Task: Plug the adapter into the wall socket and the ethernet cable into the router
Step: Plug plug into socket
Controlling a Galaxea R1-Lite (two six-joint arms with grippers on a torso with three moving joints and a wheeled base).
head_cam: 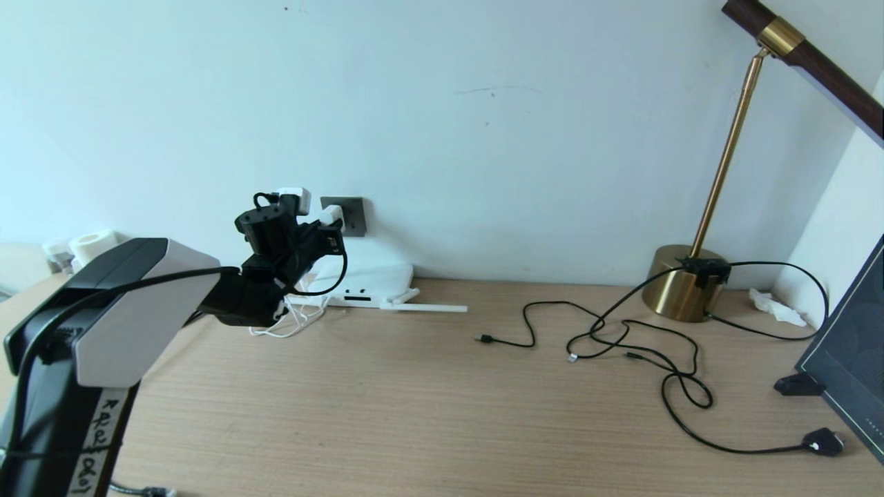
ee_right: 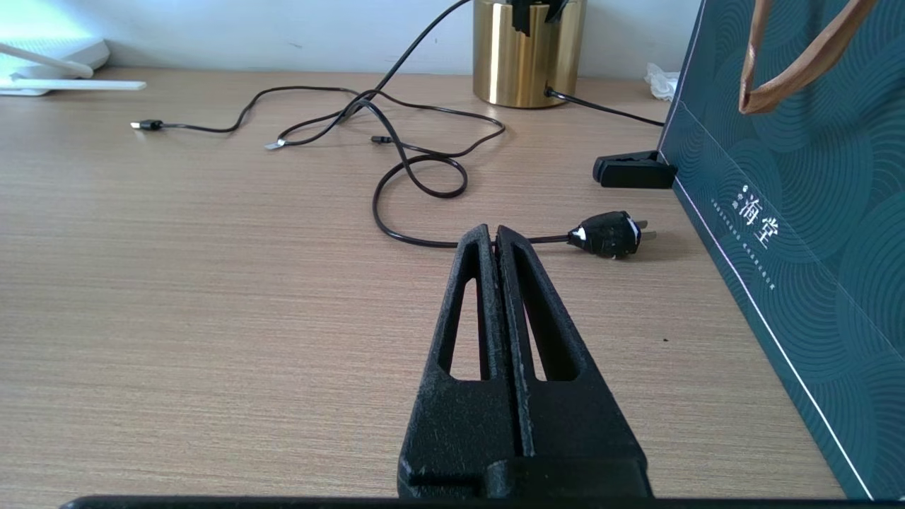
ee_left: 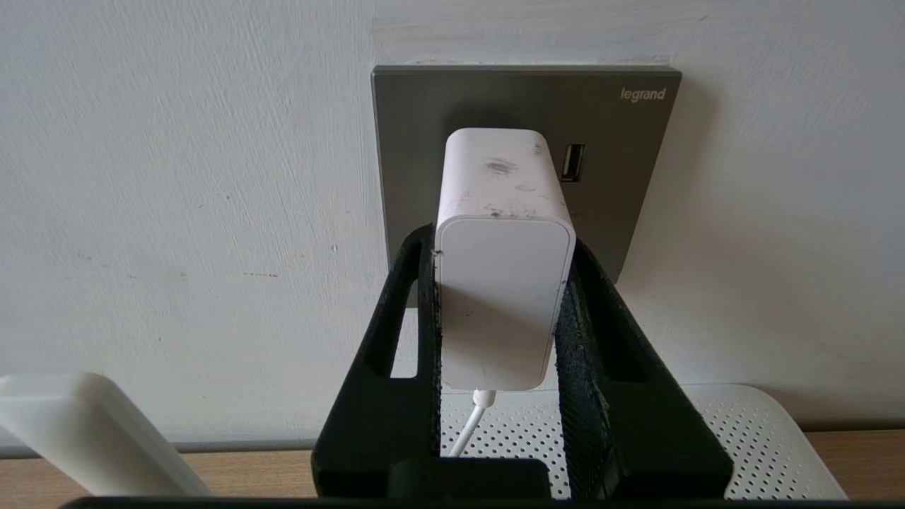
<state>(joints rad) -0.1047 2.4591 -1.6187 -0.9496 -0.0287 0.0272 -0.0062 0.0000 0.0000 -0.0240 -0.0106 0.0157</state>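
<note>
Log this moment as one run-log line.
left gripper: shut on adapter, pressed against wall socket | right gripper: shut, empty, over desk | ethernet cable: not yet handled | router: below socket

The wall socket [head_cam: 347,215] sits on the wall above the desk [head_cam: 387,414], and the router [head_cam: 366,283] lies directly below it against the wall. The adapter [head_cam: 332,215] sits against the socket face, between the left gripper's [ee_left: 498,240] fingers. To the right, the black power cable [head_cam: 663,376] trails across the desk before the lamp base [head_cam: 680,283], with the bag [head_cam: 853,345] further right.
</note>
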